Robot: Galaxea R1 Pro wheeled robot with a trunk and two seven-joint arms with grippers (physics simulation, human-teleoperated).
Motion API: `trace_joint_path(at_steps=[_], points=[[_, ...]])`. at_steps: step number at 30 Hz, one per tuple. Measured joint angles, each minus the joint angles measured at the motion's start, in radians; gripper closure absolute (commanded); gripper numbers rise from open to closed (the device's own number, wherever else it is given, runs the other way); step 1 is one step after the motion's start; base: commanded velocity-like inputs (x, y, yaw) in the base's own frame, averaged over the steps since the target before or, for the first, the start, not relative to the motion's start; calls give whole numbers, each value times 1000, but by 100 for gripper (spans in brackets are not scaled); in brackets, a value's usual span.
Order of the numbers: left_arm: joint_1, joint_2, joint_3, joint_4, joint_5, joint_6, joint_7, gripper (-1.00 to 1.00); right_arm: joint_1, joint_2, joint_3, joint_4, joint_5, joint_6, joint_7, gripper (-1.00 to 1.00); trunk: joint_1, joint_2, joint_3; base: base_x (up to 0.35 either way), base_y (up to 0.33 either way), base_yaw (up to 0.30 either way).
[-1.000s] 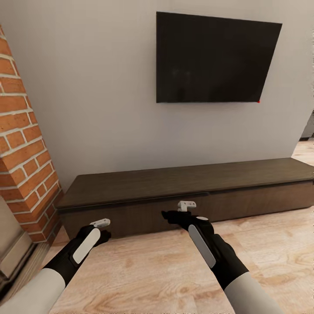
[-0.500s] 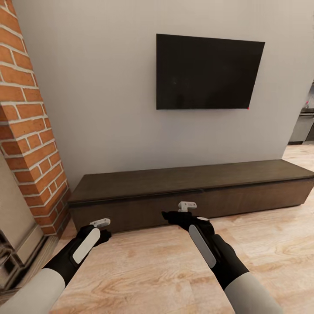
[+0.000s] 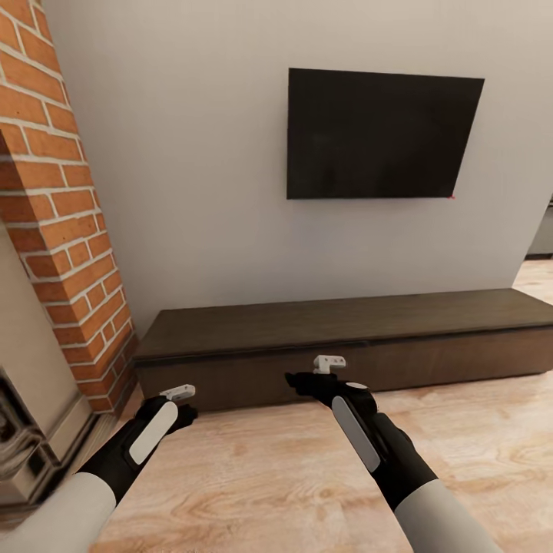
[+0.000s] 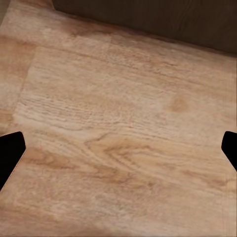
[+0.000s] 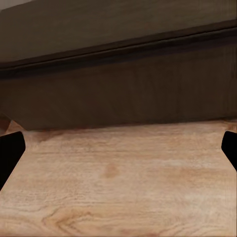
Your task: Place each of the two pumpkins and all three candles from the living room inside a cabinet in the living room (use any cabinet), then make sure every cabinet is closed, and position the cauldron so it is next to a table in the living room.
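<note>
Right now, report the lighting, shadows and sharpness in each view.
Head view: even, soft light, no glare on the dark TV; wide-angle lean in the brick column; faint shadow under the cabinet. Left wrist view: floor grain soft, slightly blurred. Right wrist view: the cabinet front is dim, with a shadow band under its top edge.

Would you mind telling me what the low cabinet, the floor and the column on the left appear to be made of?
The cabinet looks like dark brown wood or veneer with a matte finish: faint grain shows on its front in the right wrist view. The floor looks like light wooden planks or laminate, with bold grain swirls and a slight sheen. The column looks like red brick with pale mortar joints.
</note>
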Motion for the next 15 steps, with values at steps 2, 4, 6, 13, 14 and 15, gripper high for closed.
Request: trace_joint_path(at_steps=[2, 4, 6, 13, 14, 15], points=[[0, 0, -1, 0, 0, 0, 1, -100, 0, 0, 0, 0, 0, 0, 0, -100, -8, 14, 5, -54, 0, 237], [0, -1, -1, 0, 0, 0, 1, -100, 0, -1, 0, -1, 0, 0, 0, -100, -15, 28, 10, -179, 0, 149], [0, -2, -3, 0, 0, 0, 1, -100, 0, -1, 0, -2, 1, 0, 0, -100, -23, 42, 16, -263, 0, 67], [0, -2, -4, 0, 0, 10, 1, -100, 0, -3, 1, -6, 0, 0, 0, -100, -50, 91, 37, -45, 0, 8], [0, -2, -4, -1, 0, 10, 1, -100, 0, -3, 1, -6, 0, 0, 0, -100, -54, 98, 40, -1, 0, 0], [0, -2, -4, -1, 0, 11, 1, -100, 0, -3, 1, -6, 0, 0, 0, -100, -58, 105, 43, 0, 0, 0]])
